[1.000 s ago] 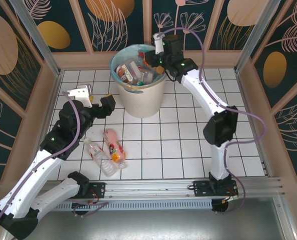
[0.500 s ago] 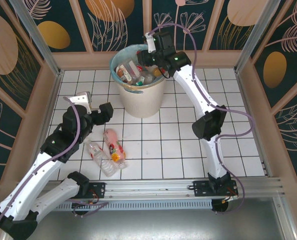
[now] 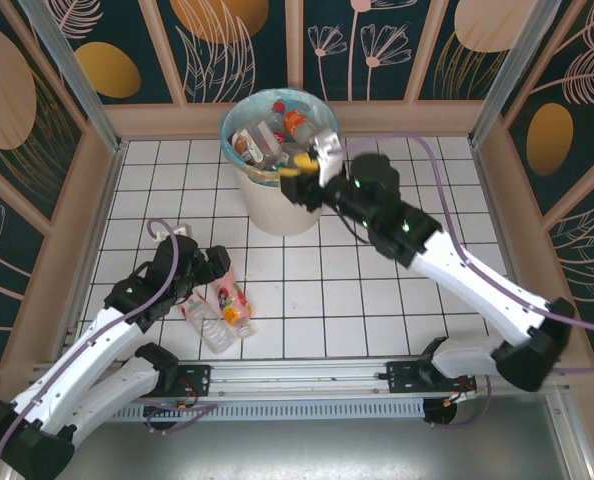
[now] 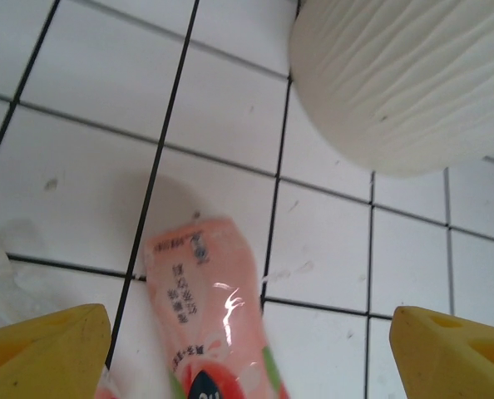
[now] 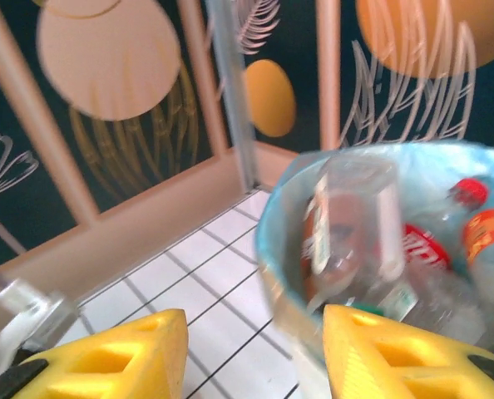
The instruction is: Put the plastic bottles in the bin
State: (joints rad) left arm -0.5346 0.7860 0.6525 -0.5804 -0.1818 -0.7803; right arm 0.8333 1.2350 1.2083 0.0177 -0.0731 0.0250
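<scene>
The cream bin (image 3: 277, 208) with its blue-green liner stands at the back and holds several plastic bottles (image 3: 267, 138). Two more bottles lie on the tiles at front left: one with a pink label (image 3: 229, 296) and a clear one (image 3: 203, 322). My left gripper (image 3: 209, 268) hangs open just above them. In the left wrist view the pink-label bottle (image 4: 209, 307) lies between my yellow fingertips (image 4: 47, 349), apart from both. My right gripper (image 3: 299, 180) is open and empty at the bin's near right side. Its wrist view, blurred, shows the bin rim (image 5: 276, 216) and the bottles inside (image 5: 347, 233).
The bin's ribbed wall (image 4: 405, 83) rises close behind the pink-label bottle. Wooden side walls (image 3: 87, 190) and the metal rail (image 3: 307, 375) at the front close in the tiled floor. Open tiles (image 3: 377, 300) lie under my right arm.
My right gripper has pulled back from over the bin towards its near right side and opened. My left gripper has come down and forward over the two bottles on the floor.
</scene>
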